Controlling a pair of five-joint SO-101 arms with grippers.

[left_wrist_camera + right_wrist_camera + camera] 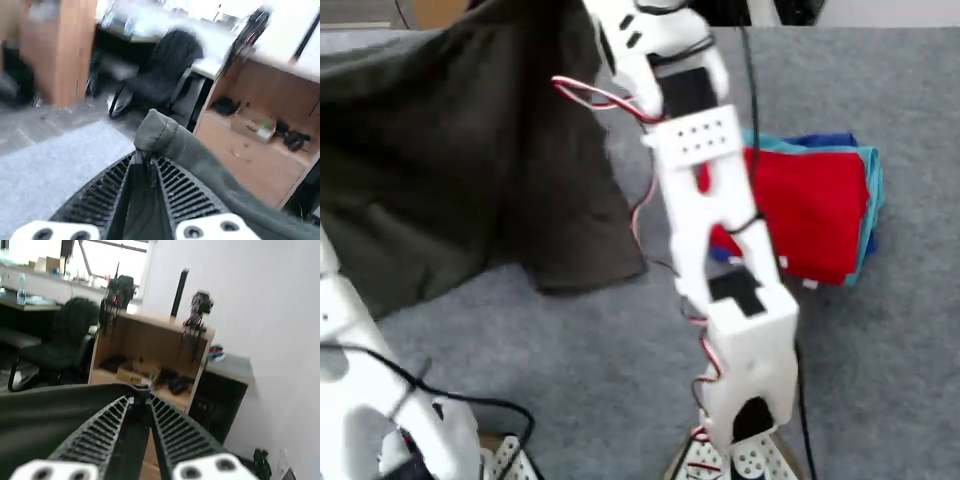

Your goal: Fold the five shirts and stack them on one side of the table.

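A dark olive shirt [460, 150] is lifted over the far left of the grey table [880, 360], hanging down with its lower edge resting on the cloth. My left gripper [146, 159] is shut on a bunched corner of this shirt [200, 155]. My right gripper [141, 396] is shut on another edge of the shirt [55, 415], stretched taut. The right arm [710, 200] reaches up across the middle of the high view. A stack of folded shirts, red [815, 205] on top of teal and blue, lies on the right side of the table.
The left arm's white base [380, 400] stands at the near left, with cables trailing beside it. Bare grey table lies in front of the hanging shirt. Beyond the table are an office chair [155, 75] and a wooden cabinet [145, 355].
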